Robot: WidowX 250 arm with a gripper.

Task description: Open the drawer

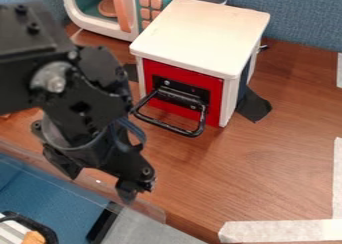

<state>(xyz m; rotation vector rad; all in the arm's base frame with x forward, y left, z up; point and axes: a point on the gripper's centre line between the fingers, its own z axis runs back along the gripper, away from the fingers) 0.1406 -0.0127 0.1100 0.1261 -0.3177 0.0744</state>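
The angular black gripper (pixel 136 186) is hanging lower left of the rectangular red drawer (pixel 214 93), clenched or released, I cannot tell.

Wooden table (pixel 274 163), white cabinet (pixel 200 35), toy microwave (pixel 121 10), pale tape (pixel 280 231)

Black arm (pixel 40 48), one: above and left of the gripper (pixel 135 184); wrist (pixel 83 105) bent, gripper angled downward.
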